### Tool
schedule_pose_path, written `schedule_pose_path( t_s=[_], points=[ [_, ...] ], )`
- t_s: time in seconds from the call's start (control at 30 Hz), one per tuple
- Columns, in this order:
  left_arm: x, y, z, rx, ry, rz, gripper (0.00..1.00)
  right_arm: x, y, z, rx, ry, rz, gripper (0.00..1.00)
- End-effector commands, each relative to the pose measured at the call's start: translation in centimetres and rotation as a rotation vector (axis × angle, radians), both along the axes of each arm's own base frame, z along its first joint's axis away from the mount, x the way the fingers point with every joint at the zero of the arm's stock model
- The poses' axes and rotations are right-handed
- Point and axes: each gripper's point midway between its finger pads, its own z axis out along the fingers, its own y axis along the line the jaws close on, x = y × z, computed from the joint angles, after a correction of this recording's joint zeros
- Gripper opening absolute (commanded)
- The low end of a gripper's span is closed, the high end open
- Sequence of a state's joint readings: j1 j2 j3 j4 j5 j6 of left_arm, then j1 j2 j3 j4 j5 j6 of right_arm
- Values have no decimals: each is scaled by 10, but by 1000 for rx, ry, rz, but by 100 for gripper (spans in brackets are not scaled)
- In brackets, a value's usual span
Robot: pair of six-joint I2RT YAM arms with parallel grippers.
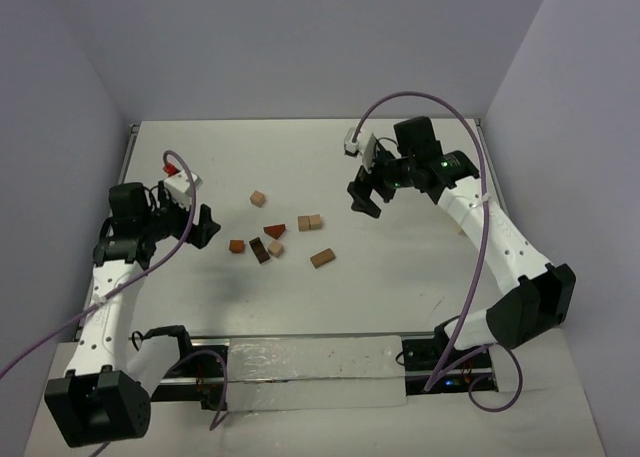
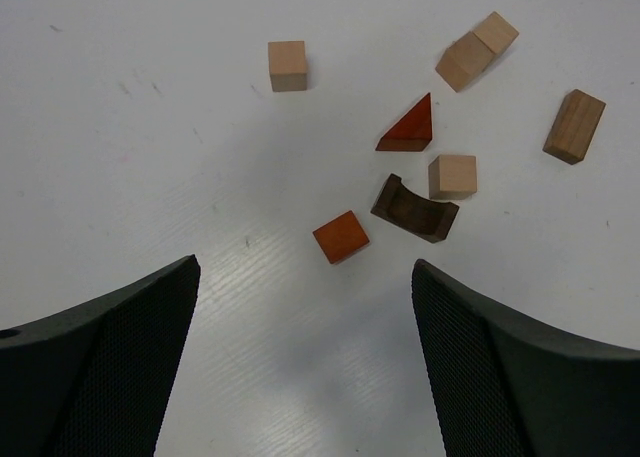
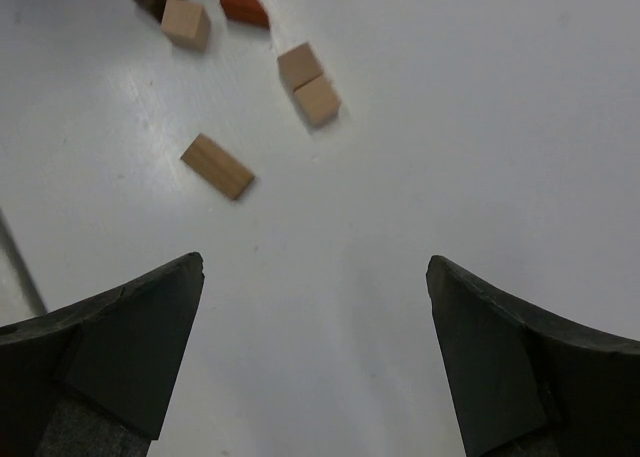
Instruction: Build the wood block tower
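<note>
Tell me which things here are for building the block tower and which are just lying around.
For the tower: lone tan cube, tan cube pair, tan bar, red triangle, orange cube, dark arch, tan cube by the arch.
Just there: purple cables, clear strip at near edge.

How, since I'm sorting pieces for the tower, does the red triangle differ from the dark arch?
The red triangle is reddish-orange; the dark arch is deep brown. The triangle has straight sloping sides; the arch has a curved hollow in one face. Both lie loose on the table.
</note>
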State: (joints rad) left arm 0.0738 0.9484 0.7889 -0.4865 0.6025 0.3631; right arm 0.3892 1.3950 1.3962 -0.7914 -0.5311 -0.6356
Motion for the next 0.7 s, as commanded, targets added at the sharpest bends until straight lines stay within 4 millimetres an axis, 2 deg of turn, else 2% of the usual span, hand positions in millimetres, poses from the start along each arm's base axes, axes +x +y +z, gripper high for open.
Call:
schedule_pose_path(
  t_s=[0.0, 0.03, 0.13, 0.27, 0.37, 0.5, 0.67],
  points=[
    [12, -21, 3, 77, -5, -87, 92, -5, -4, 7, 73, -37, -44, 100],
    [10, -33, 2, 91, -4, -135, 92, -7, -6, 2, 81, -15, -52, 100],
    [10, -48, -11, 135, 35, -222, 91, -8, -8, -5, 95, 10, -60, 100],
    [13, -61, -29, 170, 86, -285, 91, -9, -9, -12, 102, 33, -72, 100],
    [20, -66, -34, 183, 99, -297, 90, -10, -7, -18, 105, 58, -72, 100],
    [26, -65, -51, 244, 145, -322, 85, -14, -6, -25, 116, 89, -64, 100],
    [24, -50, -77, 381, 195, -392, 78, -17, -5, -29, 118, 107, -60, 100]
  ],
)
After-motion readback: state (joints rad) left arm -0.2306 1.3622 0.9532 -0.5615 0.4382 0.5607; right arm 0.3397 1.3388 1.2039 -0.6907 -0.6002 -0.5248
